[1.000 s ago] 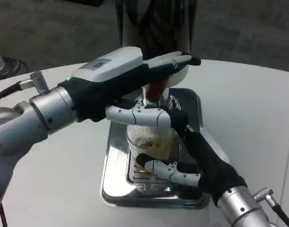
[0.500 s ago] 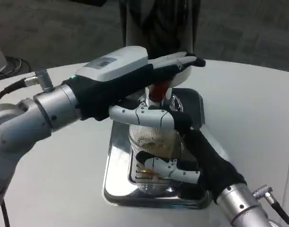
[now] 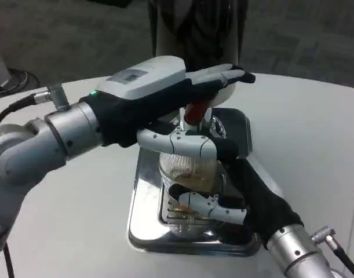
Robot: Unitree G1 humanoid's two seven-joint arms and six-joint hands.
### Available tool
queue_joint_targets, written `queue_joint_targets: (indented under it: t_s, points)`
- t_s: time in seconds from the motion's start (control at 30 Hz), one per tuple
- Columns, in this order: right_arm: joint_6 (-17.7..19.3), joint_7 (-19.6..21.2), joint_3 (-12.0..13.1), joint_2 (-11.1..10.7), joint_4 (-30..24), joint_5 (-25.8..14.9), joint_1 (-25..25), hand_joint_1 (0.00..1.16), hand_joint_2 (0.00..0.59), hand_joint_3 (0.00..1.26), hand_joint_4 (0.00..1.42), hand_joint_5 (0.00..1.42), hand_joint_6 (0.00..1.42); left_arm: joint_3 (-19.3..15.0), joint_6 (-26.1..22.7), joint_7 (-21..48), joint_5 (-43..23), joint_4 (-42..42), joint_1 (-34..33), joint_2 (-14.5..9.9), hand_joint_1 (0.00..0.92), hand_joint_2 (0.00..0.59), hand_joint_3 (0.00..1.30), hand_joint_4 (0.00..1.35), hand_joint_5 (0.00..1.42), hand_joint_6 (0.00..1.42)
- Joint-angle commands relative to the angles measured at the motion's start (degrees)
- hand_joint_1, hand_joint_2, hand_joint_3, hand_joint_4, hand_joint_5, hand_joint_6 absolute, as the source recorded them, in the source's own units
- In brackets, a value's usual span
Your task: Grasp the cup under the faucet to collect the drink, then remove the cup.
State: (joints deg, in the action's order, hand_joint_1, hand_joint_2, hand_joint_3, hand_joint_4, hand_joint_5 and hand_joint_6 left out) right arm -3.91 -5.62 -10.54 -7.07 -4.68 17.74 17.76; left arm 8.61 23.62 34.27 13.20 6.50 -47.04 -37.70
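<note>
The right hand [image 3: 223, 185] is open around the ribbed clear cup [image 3: 188, 174], which stands on the steel drip tray [image 3: 143, 214] under the red faucet [image 3: 195, 110]. The left hand [image 3: 165, 95] is at the red faucet, fingers extended, holding nothing.

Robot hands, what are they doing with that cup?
The right hand is open around a clear ribbed cup standing on a shiny metal drip tray. The left hand reaches over the cup and is at the dispenser's red tap. Some brownish drink seems to be in the cup. The cup is under the tap, not yet taken away.
</note>
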Motion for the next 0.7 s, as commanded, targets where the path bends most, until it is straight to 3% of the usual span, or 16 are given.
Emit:
queue_joint_targets:
  t_s: [0.03, 0.43, 0.7]
  points:
    - [0.9, 0.9, 0.1, 0.6, 1.1, -0.6, -0.3, 0.66, 0.216, 0.04, 0.02, 0.03, 0.13, 1.9, 0.9, 1.4, 1.1, 1.3, -0.1, 0.4, 0.0, 0.104, 0.11, 0.01, 0.11, 0.26]
    - [2.0, 1.1, 0.3, 1.3, 3.8, -2.6, 0.3, 0.66, 0.217, 0.04, 0.02, 0.03, 0.13, 1.9, 2.3, 1.2, 1.4, 2.5, -0.4, 0.2, 0.0, 0.105, 0.12, 0.01, 0.11, 0.26]
    - [2.8, 3.7, -0.1, 2.2, 4.2, -1.1, 0.2, 0.65, 0.217, 0.02, 0.02, 0.04, 0.13, 2.0, 2.0, 1.4, 1.4, 2.5, -0.6, 0.3, 0.0, 0.105, 0.12, 0.02, 0.11, 0.26]
